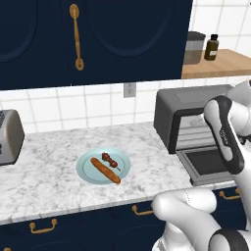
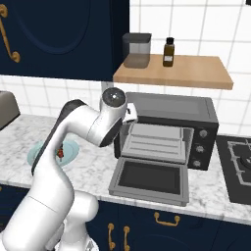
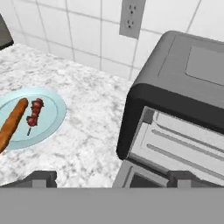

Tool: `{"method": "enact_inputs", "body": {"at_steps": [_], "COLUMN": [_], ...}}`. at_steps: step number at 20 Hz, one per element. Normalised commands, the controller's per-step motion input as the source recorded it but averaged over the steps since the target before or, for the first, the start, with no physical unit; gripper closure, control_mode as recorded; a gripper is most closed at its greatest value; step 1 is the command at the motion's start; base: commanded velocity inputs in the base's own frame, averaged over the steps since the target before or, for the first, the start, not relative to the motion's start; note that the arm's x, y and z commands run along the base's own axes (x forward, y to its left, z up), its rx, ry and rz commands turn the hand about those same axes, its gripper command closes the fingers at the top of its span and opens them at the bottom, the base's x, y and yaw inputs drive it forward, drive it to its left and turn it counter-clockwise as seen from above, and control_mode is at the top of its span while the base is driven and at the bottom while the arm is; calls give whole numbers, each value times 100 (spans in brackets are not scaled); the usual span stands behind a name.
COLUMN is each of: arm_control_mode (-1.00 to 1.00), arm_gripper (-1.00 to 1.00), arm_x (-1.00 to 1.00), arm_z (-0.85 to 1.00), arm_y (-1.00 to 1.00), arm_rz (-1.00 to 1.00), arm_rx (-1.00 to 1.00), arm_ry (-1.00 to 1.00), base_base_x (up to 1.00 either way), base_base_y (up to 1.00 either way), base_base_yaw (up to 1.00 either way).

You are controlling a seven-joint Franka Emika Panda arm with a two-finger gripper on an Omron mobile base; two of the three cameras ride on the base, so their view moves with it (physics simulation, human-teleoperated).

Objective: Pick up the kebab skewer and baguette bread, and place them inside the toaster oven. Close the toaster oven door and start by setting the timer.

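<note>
A pale blue plate (image 1: 88, 169) on the marble counter holds the long orange-brown baguette bread (image 1: 105, 170) and, just behind it, the short kebab skewer (image 1: 111, 161) with dark red chunks. To the right stands the dark grey toaster oven (image 1: 191, 115), and the toaster oven door (image 1: 208, 166) lies folded down flat, leaving the racks exposed. In the hand view my gripper (image 3: 113, 179) is open, its fingertips (image 3: 41, 177) wide apart with nothing between them. It hovers by the toaster oven (image 3: 175, 87) at its left front corner. The baguette bread (image 3: 13, 122) and kebab skewer (image 3: 34, 113) lie off to the left.
A silver two-slot toaster (image 1: 10, 137) sits at the counter's far left. A wall outlet (image 1: 129, 89) is behind the plate. A wooden shelf (image 2: 196, 73) over the oven carries a canister (image 2: 136, 50) and a brown bottle (image 2: 168, 52). A stove (image 2: 238, 166) lies right of the oven.
</note>
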Motion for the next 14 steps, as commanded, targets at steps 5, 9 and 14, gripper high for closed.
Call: {"method": "enact_inputs", "body": {"at_steps": [5,9,14], "arm_control_mode": [-100,-100,-100], "arm_gripper": [-100,-100,-100], "arm_x": [0,0,16], "arm_z": [-33,-35,-36], "arm_y": [-71,-53,-33], "arm_rz": [15,12,1], "arm_rx": [0,0,-2], "arm_ry": [-34,-30,-13], "base_base_x": [0,0,0], "base_base_y": [0,0,0], "base_base_yaw": [0,0,0]}}
